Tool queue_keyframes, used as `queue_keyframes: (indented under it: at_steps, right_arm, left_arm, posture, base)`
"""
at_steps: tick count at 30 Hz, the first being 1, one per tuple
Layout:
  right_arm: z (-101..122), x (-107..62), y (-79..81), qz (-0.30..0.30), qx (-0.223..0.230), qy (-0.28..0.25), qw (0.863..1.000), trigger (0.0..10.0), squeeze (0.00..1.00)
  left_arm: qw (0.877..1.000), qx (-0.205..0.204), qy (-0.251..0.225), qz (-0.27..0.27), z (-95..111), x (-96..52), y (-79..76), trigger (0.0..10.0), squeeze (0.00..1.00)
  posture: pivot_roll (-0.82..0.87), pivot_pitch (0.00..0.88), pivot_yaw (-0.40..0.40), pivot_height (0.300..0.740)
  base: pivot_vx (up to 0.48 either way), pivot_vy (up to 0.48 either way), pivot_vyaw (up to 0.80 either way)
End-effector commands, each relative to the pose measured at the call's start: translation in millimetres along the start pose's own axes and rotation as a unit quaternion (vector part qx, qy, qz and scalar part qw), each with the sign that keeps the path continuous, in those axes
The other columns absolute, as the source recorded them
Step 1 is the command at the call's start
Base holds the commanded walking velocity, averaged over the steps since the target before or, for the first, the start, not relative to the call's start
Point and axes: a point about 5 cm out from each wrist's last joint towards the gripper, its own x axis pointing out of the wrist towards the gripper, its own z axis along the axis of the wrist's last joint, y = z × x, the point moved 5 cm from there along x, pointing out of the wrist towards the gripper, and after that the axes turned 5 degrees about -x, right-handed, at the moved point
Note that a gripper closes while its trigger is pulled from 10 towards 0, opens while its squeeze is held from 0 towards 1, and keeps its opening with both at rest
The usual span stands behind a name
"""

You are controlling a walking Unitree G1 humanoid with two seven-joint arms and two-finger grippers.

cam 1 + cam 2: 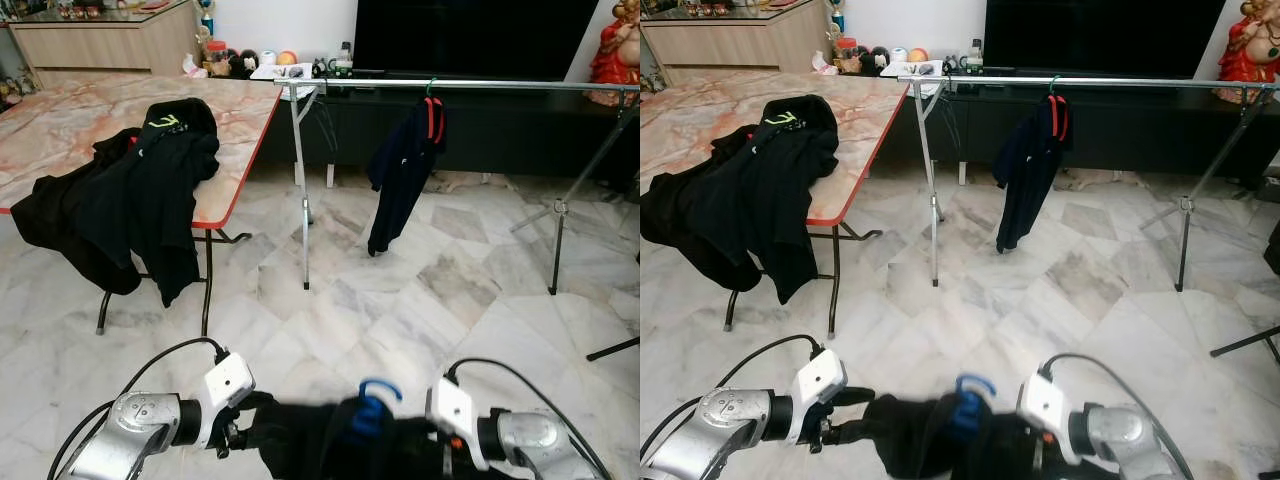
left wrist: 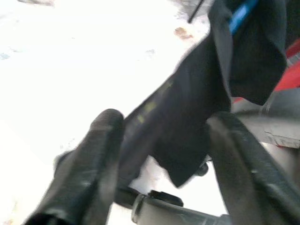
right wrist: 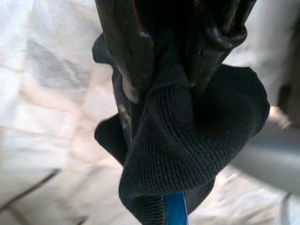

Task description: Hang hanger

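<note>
Low in front of me a black garment on a blue hanger is stretched between both grippers. My right gripper is shut on a fold of its knitted cloth, with the blue hanger bar showing just beyond the fingertips. At the garment's other end my left gripper is open, its fingers wide apart and the cloth passing between them. Ahead, a metal clothes rail carries a dark garment on a green hanger.
A marble-topped table at the left holds a pile of black clothes that droops over its edge. The rail's legs stand on the marble floor. A dark TV cabinet and TV lie behind the rail.
</note>
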Motion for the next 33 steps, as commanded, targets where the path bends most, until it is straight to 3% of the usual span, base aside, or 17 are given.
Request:
queue_keyframes:
  at_steps: [1,10,14,18,20,21,27,33]
  right_arm:
    - [1.1,-0.3,2.8,0.019,-0.032,0.008,0.999,10.0,0.0]
    - [8.5,5.7,1.5,0.033,-0.035,-0.006,0.999,10.0,0.0]
    - [21.1,6.6,-14.0,-0.007,-0.035,-0.031,0.999,10.0,0.0]
    - [30.1,7.8,-13.9,0.008,-0.039,-0.051,0.998,10.0,0.0]
    - [34.6,9.0,-13.5,0.017,-0.045,-0.059,0.997,10.0,0.0]
    - [37.7,9.7,-13.3,0.023,-0.046,-0.066,0.997,10.0,0.0]
    - [44.1,11.2,-11.0,0.045,-0.05,-0.078,0.995,10.0,0.0]
    - [46.9,10.7,-13.1,0.046,-0.051,-0.081,0.994,10.0,0.0]
  left_arm:
    - [1.0,0.009,0.004,-0.011,1.3,-0.7,-2.9,10.0,1.0]
    - [0.998,0.007,0.018,-0.055,-0.6,-3.5,-13.1,10.0,1.0]
    - [0.996,0.013,0.044,-0.07,-9.8,-2.5,-18.9,10.0,1.0]
    - [0.998,0.02,0.041,-0.053,-11.3,3.0,-15.7,10.0,1.0]
    - [0.998,0.016,0.03,-0.047,-8.7,6.6,-14.2,10.0,0.12]
    - [0.999,0.014,0.023,-0.041,-6.9,9.0,-12.6,10.0,0.0]
    - [1.0,0.01,0.004,-0.008,-0.9,15.5,-1.4,10.0,0.0]
    - [1.0,0.001,0.0,-0.025,-1.0,19.5,-6.8,10.0,0.0]
  posture:
    - [0.11,0.036,0.007,0.74]
    - [0.12,0.034,0.0,0.74]
    - [0.12,0.037,-0.002,0.74]
    - [0.12,0.036,-0.001,0.74]
    - [0.12,0.036,-0.001,0.74]
    - [0.12,0.035,0.0,0.74]
    - [0.12,0.035,0.003,0.74]
    - [0.11,0.035,0.004,0.74]
  base:
    - [0.0,0.0,0.0]
    - [0.0,0.0,0.0]
    - [0.0,0.0,0.0]
    - [0.0,0.0,0.0]
    - [0.0,0.0,0.0]
    - [0.0,0.0,0.0]
    - [0.0,0.0,0.0]
    - [0.0,0.0,0.0]
